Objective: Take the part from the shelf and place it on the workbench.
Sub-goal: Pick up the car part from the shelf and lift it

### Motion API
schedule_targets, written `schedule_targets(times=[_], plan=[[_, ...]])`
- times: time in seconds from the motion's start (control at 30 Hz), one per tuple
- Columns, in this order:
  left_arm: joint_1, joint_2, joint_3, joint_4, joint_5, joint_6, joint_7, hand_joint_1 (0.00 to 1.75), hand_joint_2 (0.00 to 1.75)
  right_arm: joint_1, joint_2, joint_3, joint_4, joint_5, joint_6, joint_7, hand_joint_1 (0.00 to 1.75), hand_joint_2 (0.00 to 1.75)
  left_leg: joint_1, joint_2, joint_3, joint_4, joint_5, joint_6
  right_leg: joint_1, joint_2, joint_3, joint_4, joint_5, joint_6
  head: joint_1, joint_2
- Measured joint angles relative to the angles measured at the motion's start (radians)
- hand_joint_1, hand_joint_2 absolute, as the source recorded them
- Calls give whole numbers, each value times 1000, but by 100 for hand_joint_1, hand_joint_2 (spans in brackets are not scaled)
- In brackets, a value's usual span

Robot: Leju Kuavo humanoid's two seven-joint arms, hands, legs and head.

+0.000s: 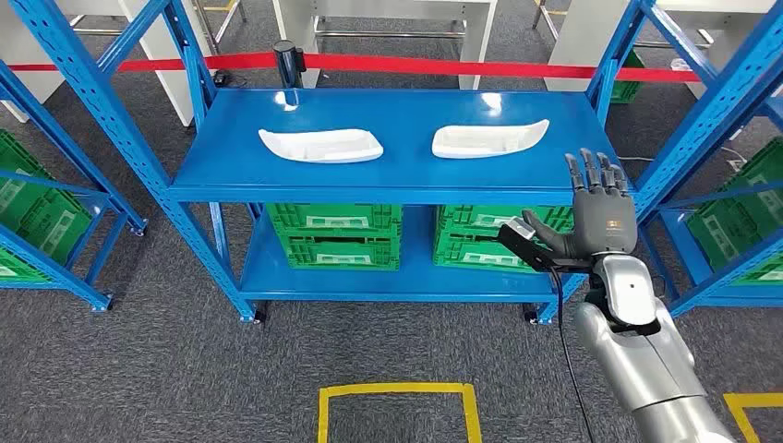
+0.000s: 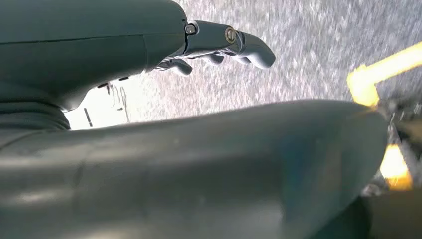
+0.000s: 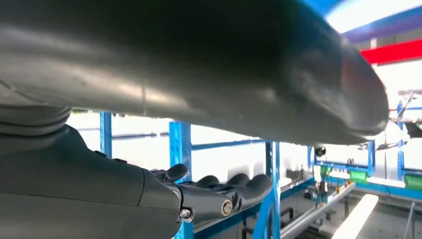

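**Two white parts, one raised hand, and several ways to miss**

Two white parts lie flat on the top deck of the blue shelf [image 1: 277, 171]: the left part [image 1: 320, 145] and the right part [image 1: 490, 138], well apart from each other. Neither is touched. The right hand [image 1: 591, 217] is raised in front of the shelf's right end, above deck level, fingers [image 1: 596, 173] extended and spread, thumb out to the side, holding nothing. The left hand [image 2: 219, 47] hangs over the grey carpet, fingers open and extended, nothing in them that I can see.

Risks, as I judge them:

- The right part is shallow and sits flat, so fingers coming straight down may push it along the glossy deck instead of getting under its rim. It could slide toward the back edge.
- The right upright post [image 1: 688, 120] stands near the hand; a wide swing of the arm could clip it.
- The deck's front lip lies between hand and part. Approaching too low would knock the fingers against it.
- A black cable [image 1: 563, 341] runs beside the forearm and could snag on the frame.
- Green crates [image 1: 334, 233] on the lower level would not catch a dropped part.

The workbench is not in view, so a turn with the load lies ahead.
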Motion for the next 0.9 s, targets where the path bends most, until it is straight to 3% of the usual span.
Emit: schedule_targets(times=[0.07,0.1,0.13,0.17,0.23,0.27,0.33,0.43,0.5,0.6,0.63,0.67,0.7,0.77,0.83,0.9], plan=[[0,0,0,0,0,0,-1,0,0,4,-2,-2,0,0,3,-2,0,0,-2,-1,4,0,-5,2,0,0,-49,71,-18,0,0,0],[0,-1,0,0,0,0,-1,0,0,9,-3,-3,0,0,6,-4,0,0,-3,-2,8,0,-11,4,1,0,-88,122,-25,-1,0,0],[2,-1,0,0,0,0,-1,0,0,14,-4,-4,0,0,8,-5,0,0,-4,-4,15,0,-17,4,1,0,-112,139,-11,-3,0,0],[3,-2,0,0,0,0,-2,0,0,18,-4,-5,0,0,9,-6,0,0,-5,-5,23,0,-23,3,2,0,-116,116,24,-6,0,0],[4,-2,0,0,0,0,-2,0,0,19,-4,-8,0,1,10,-6,0,0,-6,-8,41,0,-36,0,4,0,-80,-9,114,-16,0,0],[3,-2,0,0,0,0,-3,0,0,18,-4,-10,0,1,11,-6,0,0,-8,-10,48,1,-42,-4,6,0,-56,-72,144,-21,0,0],[2,-2,0,0,0,-1,-4,0,0,16,-4,-12,0,2,14,-7,0,0,-11,-13,54,0,-51,-15,12,1,-28,-135,160,-28,0,0],[1,-3,0,0,-1,-2,-4,0,0,18,-2,-13,-2,5,15,-7,0,0,-12,-13,57,0,-59,-32,8,2,-16,-145,155,-39,-1,0],[1,-2,0,0,-1,-2,-4,0,0,20,1,-14,-7,11,14,-6,0,0,-12,-10,32,56,-90,-42,1,0,-2,-154,153,-50,-4,0],[2,-3,0,0,-4,-2,-4,0,0,29,4,-16,-9,20,16,-4,0,0,-8,-5,-74,246,-155,-51,1,-2,10,-156,143,-60,-9,0],[2,-3,0,0,-6,-2,-4,0,0,34,6,-17,-9,23,18,-3,0,0,-7,-4,-96,273,-149,-52,1,-2,15,-155,139,-60,-9,0],[3,-3,0,0,-8,-2,-4,0,0,39,6,-18,-10,25,20,-3,0,0,-7,-3,-99,262,-125,-52,1,-1,21,-155,133,-59,-9,0],[4,-3,0,0,-9,-2,-4,0,0,42,7,-20,-10,26,22,-4,0,0,-6,-3,-81,211,-86,-51,1,0,28,-155,127,-56,-9,0],[3,-3,0,0,-12,-2,-4,0,0,43,8,-25,-10,28,24,-5,0,0,-8,-1,-17,69,-21,-44,2,1,43,-155,112,-48,-9,0],[1,-3,0,0,-14,-2,-4,0,0,42,10,-29,-10,31,28,-9,0,0,-10,0,21,-5,-11,-32,5,1,52,-155,103,-35,-9,0],[-1,-4,0,0,-17,-2,-4,0,0,42,13,-31,-9,34,32,-17,0,0,-12,-2,25,-10,-21,-20,5,1,56,-152,106,-24,-9,0]])
